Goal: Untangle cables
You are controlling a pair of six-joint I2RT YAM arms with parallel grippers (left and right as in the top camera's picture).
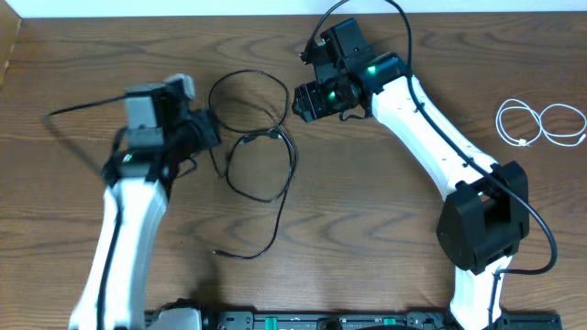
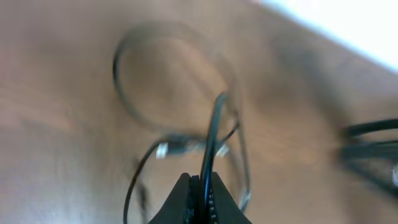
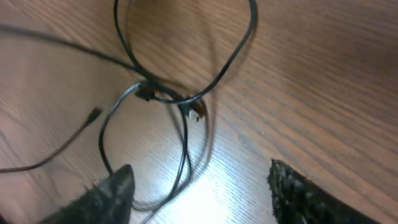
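Roughly, the black cable (image 1: 257,136) stretches far-to-near, loose end toward the robot.

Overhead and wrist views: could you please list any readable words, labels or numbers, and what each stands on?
None: no view shows readable text. The black cable, the white cable, the left arm and the right arm carry no legible marking; the left wrist view is blurred.

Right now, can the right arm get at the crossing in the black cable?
Probably yes: the right gripper hangs open over the black cable, and nothing shows between them.
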